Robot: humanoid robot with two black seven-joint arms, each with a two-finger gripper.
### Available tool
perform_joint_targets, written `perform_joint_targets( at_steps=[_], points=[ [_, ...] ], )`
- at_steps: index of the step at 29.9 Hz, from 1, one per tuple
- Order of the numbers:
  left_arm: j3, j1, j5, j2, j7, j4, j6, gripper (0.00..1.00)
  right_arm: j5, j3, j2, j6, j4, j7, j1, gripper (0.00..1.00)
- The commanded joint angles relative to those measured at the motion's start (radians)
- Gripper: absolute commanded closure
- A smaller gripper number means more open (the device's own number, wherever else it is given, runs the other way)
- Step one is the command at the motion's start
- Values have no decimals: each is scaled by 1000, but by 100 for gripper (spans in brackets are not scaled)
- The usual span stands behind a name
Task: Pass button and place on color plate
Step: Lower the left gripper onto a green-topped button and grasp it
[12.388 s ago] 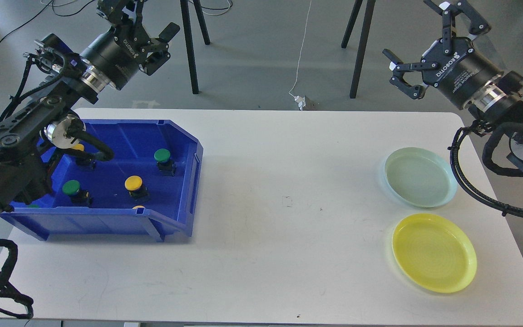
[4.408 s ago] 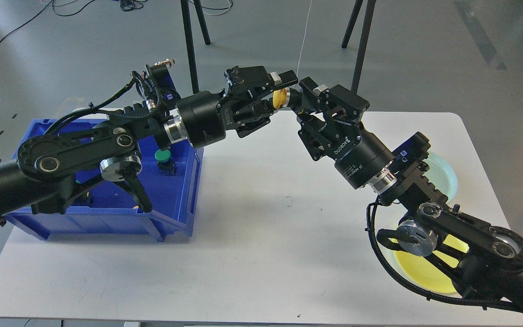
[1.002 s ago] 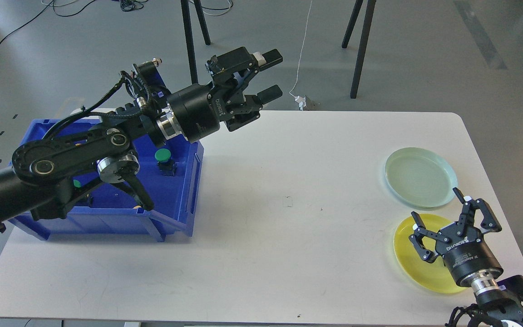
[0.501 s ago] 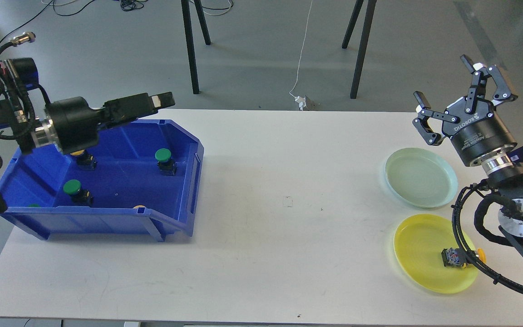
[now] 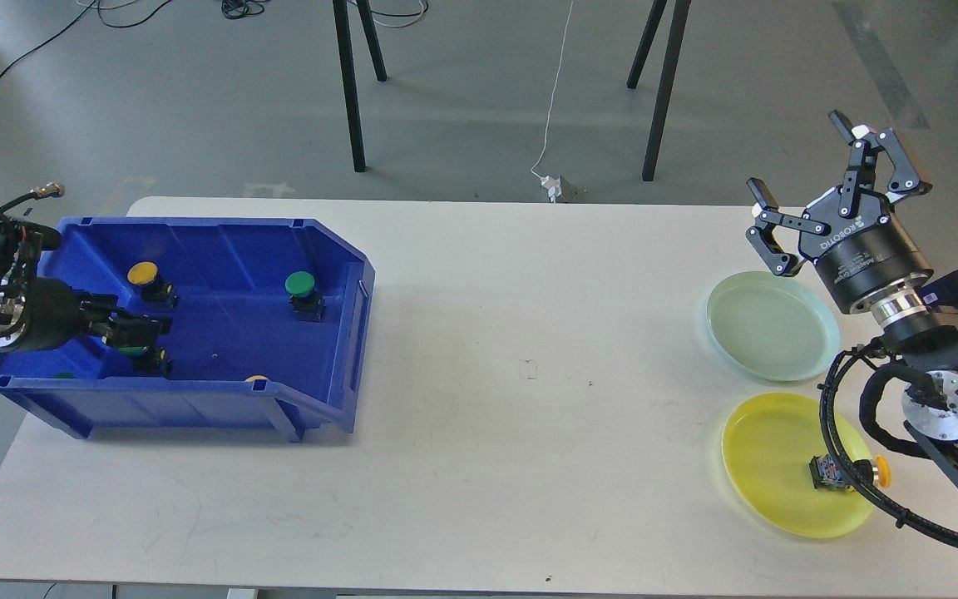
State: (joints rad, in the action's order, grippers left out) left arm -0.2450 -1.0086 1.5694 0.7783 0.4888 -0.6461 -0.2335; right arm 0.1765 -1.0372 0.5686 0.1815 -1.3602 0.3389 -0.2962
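I count two plates: a yellow plate [image 5: 766, 474] holding one yellow button [image 5: 845, 472] on its side, and an empty green plate [image 5: 770, 324] just behind it. The blue bin [image 5: 321, 333] holds one yellow-capped and two green-capped buttons in clear sight. My left gripper [image 5: 134, 329] reaches over a green one [image 5: 142, 353]; I cannot tell its state. My right gripper [image 5: 812, 187] hangs spread wide behind the green plate.

**Yellow button down on the yellow plate**

A yellow button [image 5: 849, 474] lies on its side on the yellow plate [image 5: 766, 466] — dark body toward the plate's middle, yellow cap out at the right rim, partly crossed by a black cable. The pale green plate [image 5: 770, 324] sits just behind. In the blue bin [image 5: 338, 333], in clear sight: one yellow-capped button [image 5: 145, 274] and two green-capped buttons [image 5: 299, 287], all upright.
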Motion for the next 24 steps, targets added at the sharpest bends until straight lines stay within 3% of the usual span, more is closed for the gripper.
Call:
perform_joint_targets(
  at_steps=[1,15,24],
  points=[
    [-2,-1,4,-11,0,14,-1,11,0,-4,7,1,0,0,6,2],
    [-27,38,6,-13,0,20,-6,13,0,-4,5,1,1,2,14,2],
    [-28,36,6,-16,0,23,-6,26,0,-4,7,1,1,3,20,2]
  ],
)
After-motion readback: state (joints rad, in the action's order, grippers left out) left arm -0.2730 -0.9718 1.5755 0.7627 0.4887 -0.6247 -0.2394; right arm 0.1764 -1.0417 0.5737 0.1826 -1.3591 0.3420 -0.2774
